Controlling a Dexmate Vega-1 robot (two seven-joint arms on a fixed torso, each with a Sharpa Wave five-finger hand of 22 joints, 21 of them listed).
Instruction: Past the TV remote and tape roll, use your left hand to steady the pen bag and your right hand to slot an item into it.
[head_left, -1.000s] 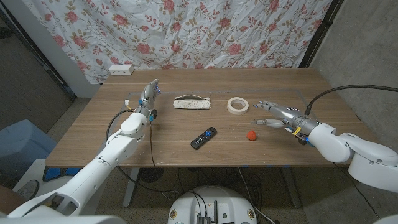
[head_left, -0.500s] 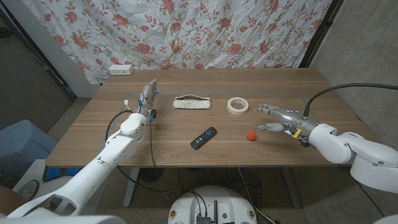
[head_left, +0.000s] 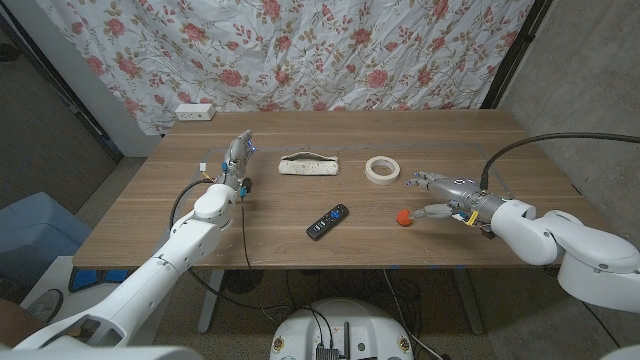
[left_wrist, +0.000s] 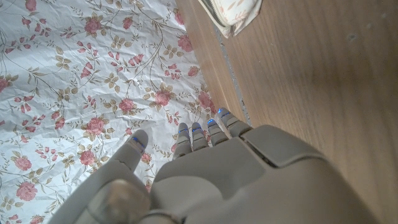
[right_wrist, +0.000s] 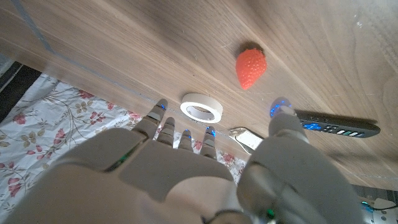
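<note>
The pale floral pen bag lies at the table's middle back; one end of the pen bag shows in the left wrist view. A small red strawberry sits right of the black TV remote, and the white tape roll lies behind it. My right hand hovers just right of the strawberry, fingers spread, holding nothing. My left hand stands left of the pen bag, fingers straight, apart from it. The remote and tape roll show past my right fingers.
A white power strip sits at the table's back left corner. A floral curtain hangs behind the table. Cables run along both forearms.
My right hand has moved left toward the strawberry, closing the gap to it. The left hand has barely shifted.
</note>
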